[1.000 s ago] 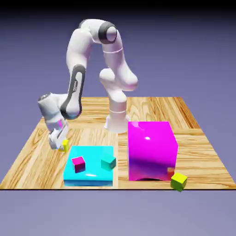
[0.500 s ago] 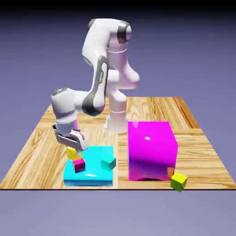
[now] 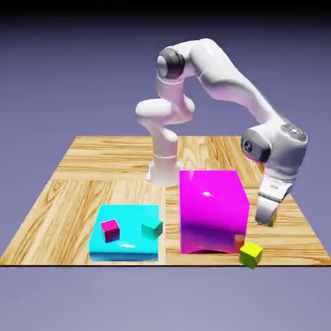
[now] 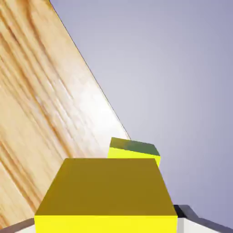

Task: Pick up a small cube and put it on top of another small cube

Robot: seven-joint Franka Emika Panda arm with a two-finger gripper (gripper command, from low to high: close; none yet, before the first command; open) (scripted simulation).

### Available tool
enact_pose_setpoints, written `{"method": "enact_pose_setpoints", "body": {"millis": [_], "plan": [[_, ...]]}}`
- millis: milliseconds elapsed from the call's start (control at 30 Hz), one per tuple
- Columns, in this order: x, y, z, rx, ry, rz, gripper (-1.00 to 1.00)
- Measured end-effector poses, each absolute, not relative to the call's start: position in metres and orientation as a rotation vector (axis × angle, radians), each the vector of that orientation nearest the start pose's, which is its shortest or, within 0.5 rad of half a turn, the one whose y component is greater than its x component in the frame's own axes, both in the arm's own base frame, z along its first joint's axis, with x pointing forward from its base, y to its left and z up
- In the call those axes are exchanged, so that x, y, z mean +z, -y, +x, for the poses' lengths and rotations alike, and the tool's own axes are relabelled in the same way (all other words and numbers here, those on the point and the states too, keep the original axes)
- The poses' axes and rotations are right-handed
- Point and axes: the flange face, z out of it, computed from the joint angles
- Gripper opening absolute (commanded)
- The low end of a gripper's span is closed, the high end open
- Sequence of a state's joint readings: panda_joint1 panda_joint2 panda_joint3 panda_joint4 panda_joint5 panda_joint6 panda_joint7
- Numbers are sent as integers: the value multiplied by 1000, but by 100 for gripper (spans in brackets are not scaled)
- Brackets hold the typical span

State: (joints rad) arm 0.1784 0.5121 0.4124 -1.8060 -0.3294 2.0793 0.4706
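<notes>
**Arm at the Right Side of the Table, Yellow Cube in the Claw**

The white arm [image 3: 220,71] reached from its base at the far edge of the wooden table [image 3: 77,181] over to the exterior view's right. The claw [image 3: 266,218] pointed down beside the right face of the big magenta block [image 3: 213,210], near the table's right edge.

The claw was closed on the small yellow cube [image 4: 107,193]. In the hand view this cube filled the lower middle of the picture, seated between the two grey fingertips [image 4: 182,214], only slivers of which showed at its lower corners. In the exterior view the cube was almost wholly hidden by the claw, with at most a trace of yellow at the tip.

Beyond the held cube, the hand view showed the yellow-green cube [image 4: 134,149] just past its far edge. Whether the two touched could not be told. The table's wood ran along the left of that view and the plain backdrop filled the right.

In the exterior view, the yellow-green cube [image 3: 251,253] lay at the near right corner of the magenta block, close to the table's near edge.

On the left, a flat cyan block [image 3: 126,249] carried two small cubes, well apart from the claw: a small magenta cube [image 3: 110,229] on the left and a small teal cube [image 3: 152,227] on the right.
</notes>
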Motion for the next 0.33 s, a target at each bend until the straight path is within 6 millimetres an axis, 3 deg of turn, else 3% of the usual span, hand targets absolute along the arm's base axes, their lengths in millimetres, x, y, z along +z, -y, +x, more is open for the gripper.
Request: {"method": "enact_pose_setpoints", "body": {"millis": [67, 100, 167, 200, 267, 333], "plan": [[255, -323, 539, 223, 463, -3298, -100], [239, -306, 551, 244, 329, -3291, -100], [193, -300, 548, 244, 328, -3292, -100], [174, -297, 545, 245, 330, -3291, 100], [174, -297, 545, 241, 330, -3294, 100], [220, -303, 550, 240, 329, -3294, 100]]}}
